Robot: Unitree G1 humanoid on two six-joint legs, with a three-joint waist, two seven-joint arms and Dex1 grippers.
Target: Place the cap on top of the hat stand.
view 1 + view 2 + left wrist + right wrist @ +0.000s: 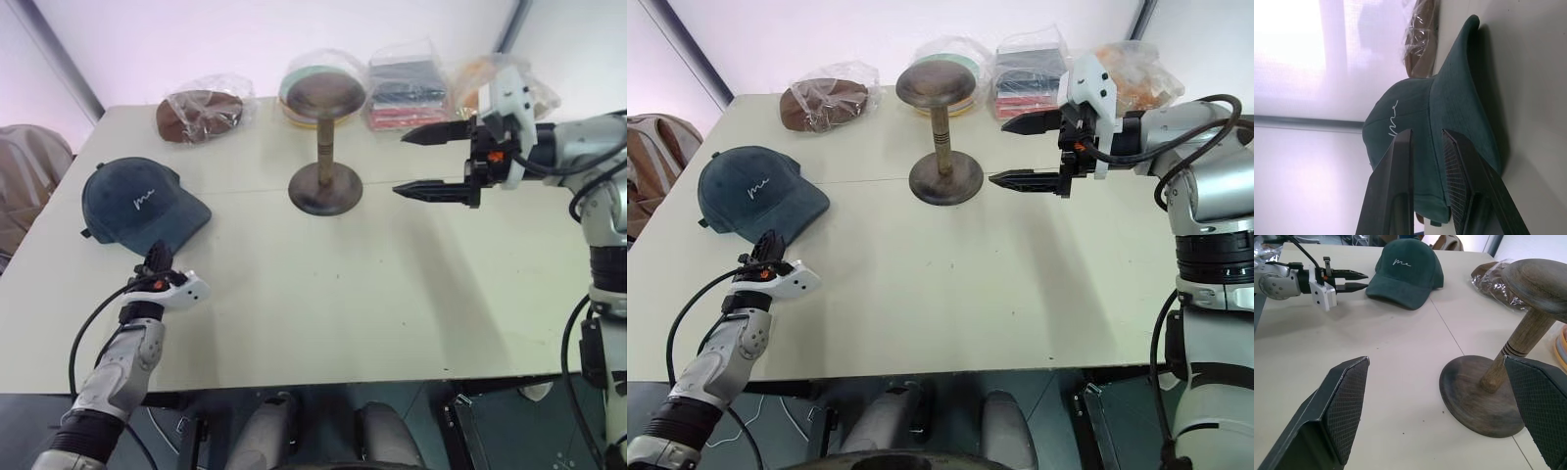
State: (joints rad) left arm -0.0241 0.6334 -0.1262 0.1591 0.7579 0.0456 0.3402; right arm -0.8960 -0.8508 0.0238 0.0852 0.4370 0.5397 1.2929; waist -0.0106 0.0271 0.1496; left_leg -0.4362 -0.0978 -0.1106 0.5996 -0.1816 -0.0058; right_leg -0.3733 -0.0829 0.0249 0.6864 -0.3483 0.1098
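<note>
Cap [140,203]: dark blue with small white script on the front, lying flat on the desk [333,294] toward its left side, crown up, brim toward the near edge
Hat stand [325,147]: dark brown wood, upright near the middle of the desk toward the back — domed top bare, well apart from the cap
Left pincer [157,257]: low over the desk at the near edge of the cap's brim; its two black fingers [1396,186] stand close together with a narrow gap, the brim's edge between or just behind them — whether they grip the fabric cannot be told
Right pincer [427,163]: raised above the desk just right of the stand, pointing toward it, fingers spread wide and grasping nothing
Back edge: a brown hat in a clear bag [204,113] and further bagged goods [407,88] behind the stand
</note>
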